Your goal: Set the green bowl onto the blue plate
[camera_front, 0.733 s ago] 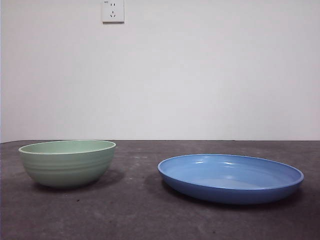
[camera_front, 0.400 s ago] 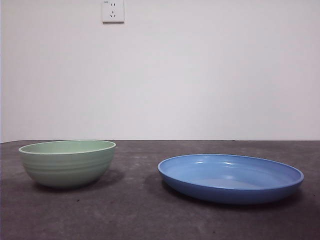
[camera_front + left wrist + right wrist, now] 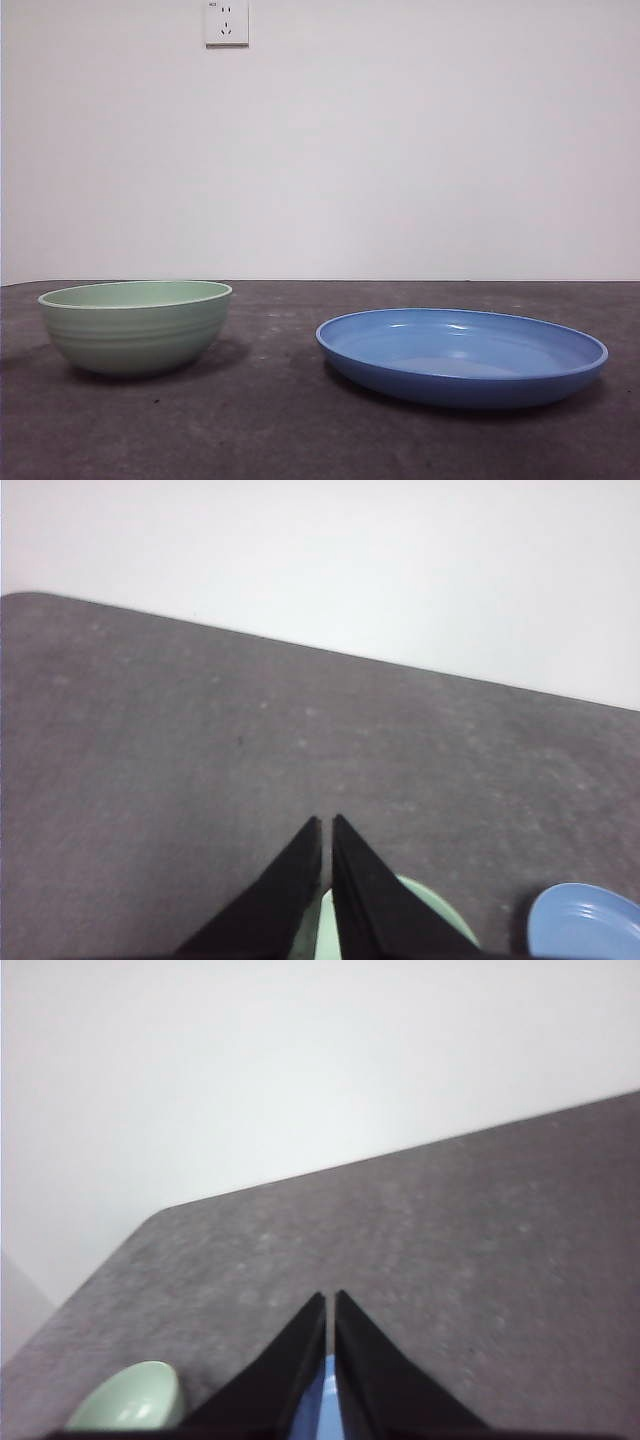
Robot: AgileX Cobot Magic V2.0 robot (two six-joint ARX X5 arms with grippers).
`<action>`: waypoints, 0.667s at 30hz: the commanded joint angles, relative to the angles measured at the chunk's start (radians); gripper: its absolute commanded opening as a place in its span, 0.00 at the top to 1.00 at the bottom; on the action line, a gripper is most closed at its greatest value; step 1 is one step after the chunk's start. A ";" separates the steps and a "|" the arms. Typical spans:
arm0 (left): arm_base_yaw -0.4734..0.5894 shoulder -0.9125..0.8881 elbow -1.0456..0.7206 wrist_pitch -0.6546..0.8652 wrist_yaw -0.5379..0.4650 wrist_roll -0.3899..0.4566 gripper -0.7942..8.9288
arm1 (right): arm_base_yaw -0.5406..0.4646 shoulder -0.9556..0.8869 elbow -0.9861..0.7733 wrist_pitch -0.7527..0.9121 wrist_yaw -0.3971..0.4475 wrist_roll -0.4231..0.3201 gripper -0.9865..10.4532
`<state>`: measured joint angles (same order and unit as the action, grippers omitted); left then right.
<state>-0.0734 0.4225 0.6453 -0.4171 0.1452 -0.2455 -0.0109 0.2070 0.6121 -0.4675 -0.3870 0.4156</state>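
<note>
I have the table filling the lower part of the front view, a dark grey surface with a faintly speckled, matte look, and a plain white wall behind it carrying a white socket high up. Nothing lies on the table between the two dishes.

Neither arm shows in the front view. From the left wrist camera, the left gripper hangs above the table with its two black tapered jaws drawn together, only a thin slit between them, holding nothing. The right gripper looks the same from its own camera: jaws pressed nearly shut, empty, raised above the table.

The blue plate is the widest item, shallow and glossy with a raised rim, resting flat on the table. It sits directly under the right gripper, a strip of blue showing between and below those jaws, and off to one side of the left gripper.

The green bowl is narrower and taller, pale mint with faint horizontal ridges on its outer wall and a lighter rim. It stands upright on the table, well apart from the plate, just beneath the left gripper's jaws and off to the side of the right gripper.
</note>
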 commanded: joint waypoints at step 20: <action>-0.144 0.414 0.314 -0.105 0.431 0.060 0.90 | 0.132 0.474 0.369 -0.257 -0.241 -0.280 0.90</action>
<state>-0.2104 0.8295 0.9379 -0.5262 0.5690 -0.2100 0.1097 0.6720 0.9607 -0.7227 -0.6262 0.1886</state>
